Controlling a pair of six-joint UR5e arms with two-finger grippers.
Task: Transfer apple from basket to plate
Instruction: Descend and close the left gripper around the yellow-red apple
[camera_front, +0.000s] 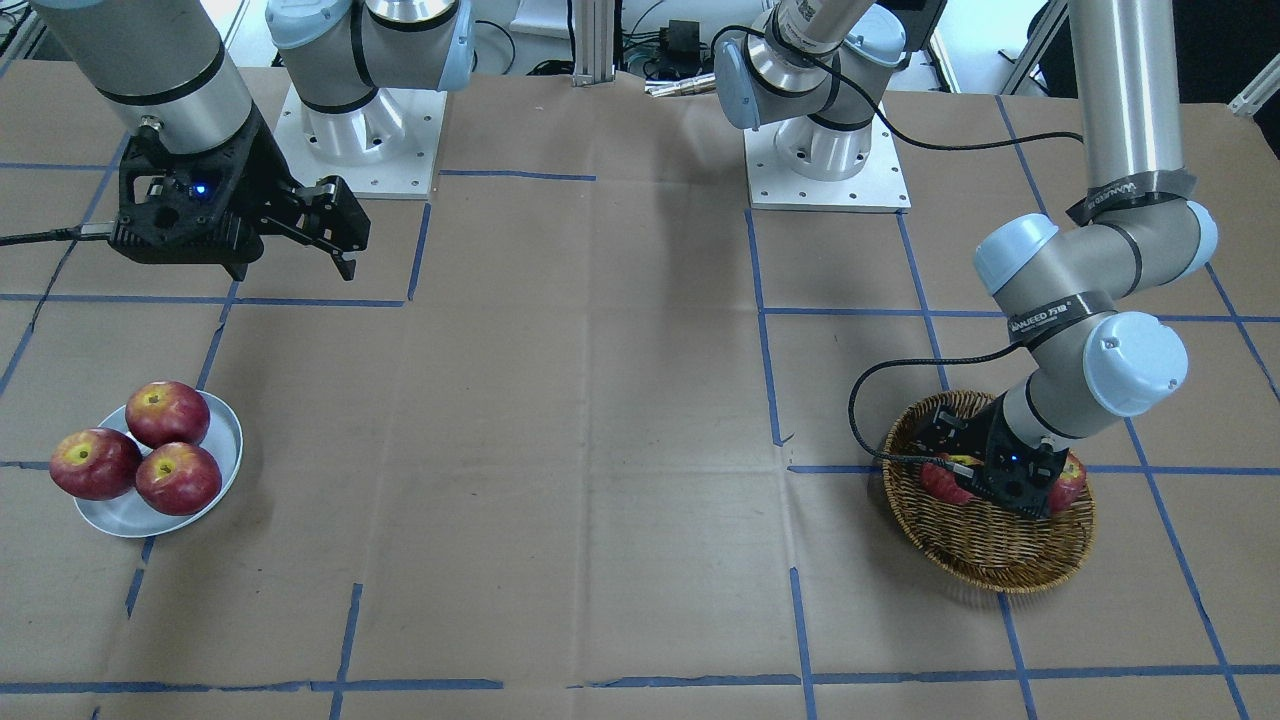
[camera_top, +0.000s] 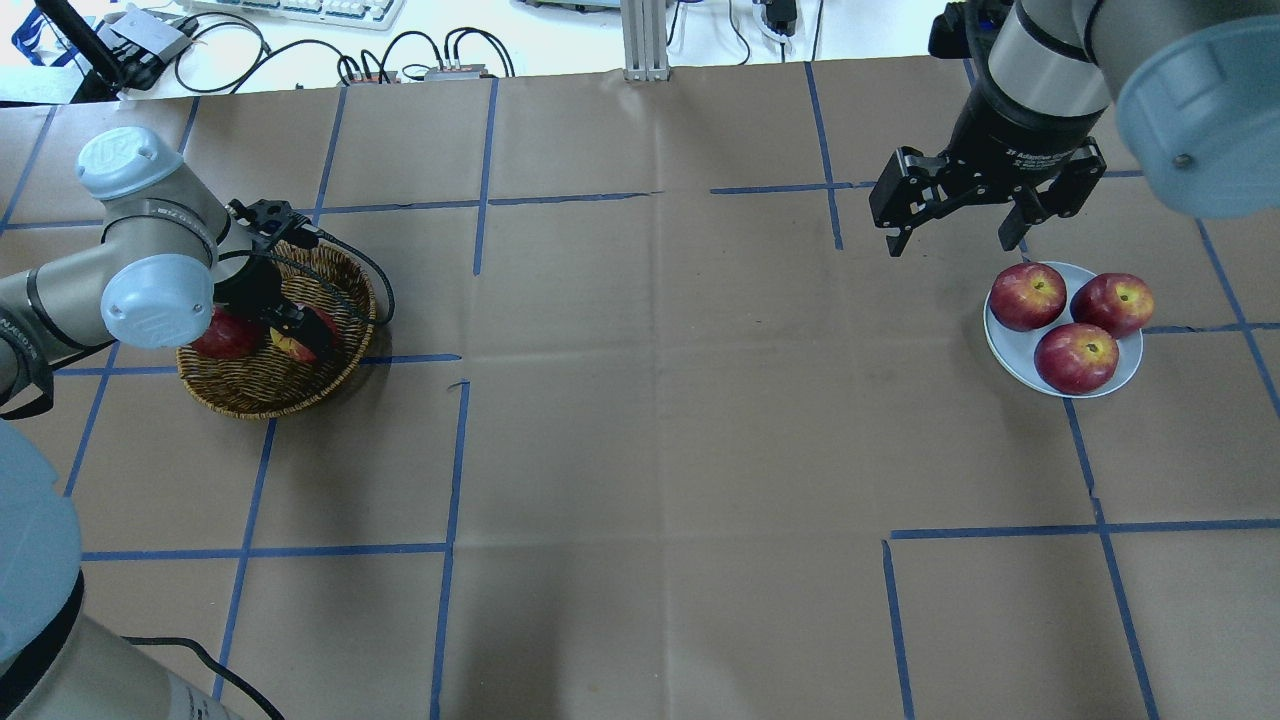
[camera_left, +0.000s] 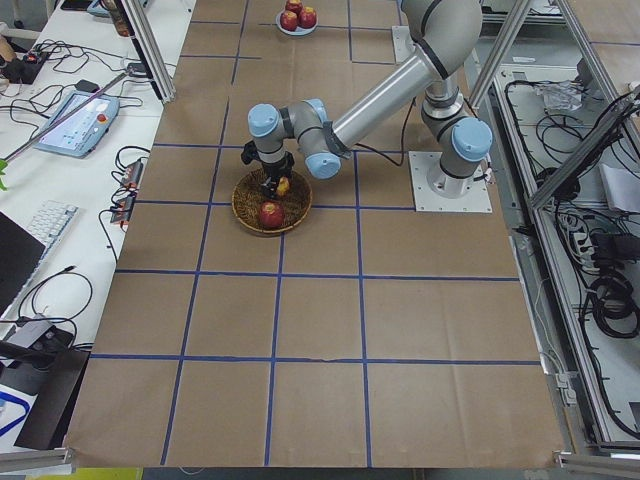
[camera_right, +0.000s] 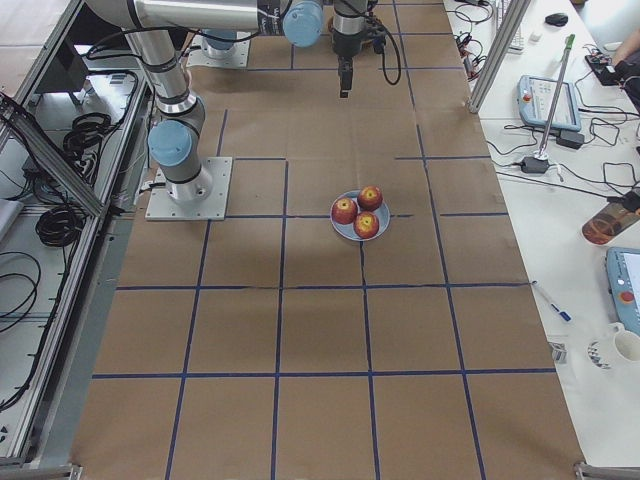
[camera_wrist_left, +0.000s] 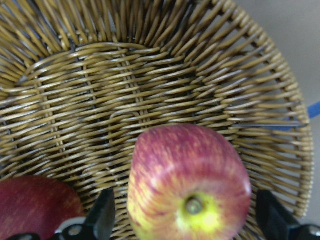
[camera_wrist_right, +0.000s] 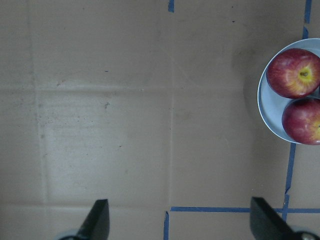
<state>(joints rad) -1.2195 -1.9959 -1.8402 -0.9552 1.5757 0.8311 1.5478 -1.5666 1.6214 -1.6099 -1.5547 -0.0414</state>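
**Kid:** Where is the apple sitting?

**Friend:** The pale pinkish apple (camera_wrist_left: 189, 185) is lying in the wicker basket (camera_wrist_left: 150, 75). Its yellow-green stem patch is facing up at the left wrist camera. A darker red apple (camera_wrist_left: 35, 205) is lying just beside it.

**Kid:** What is the left gripper doing?

**Friend:** The left gripper (camera_wrist_left: 187, 222) is hanging down inside the basket. Its jaws are standing wide apart, one finger on each side of the apple. A thin gap is showing on both sides, so it is not squeezing.

**Kid:** And the right gripper?

**Friend:** The right gripper (camera_top: 956, 235) is hanging over the brown paper table (camera_top: 640, 400), near the white plate (camera_top: 1008, 350). Its jaws are spread apart and holding nothing. Three dark red apples (camera_top: 1028, 296) are sitting close together on that plate.
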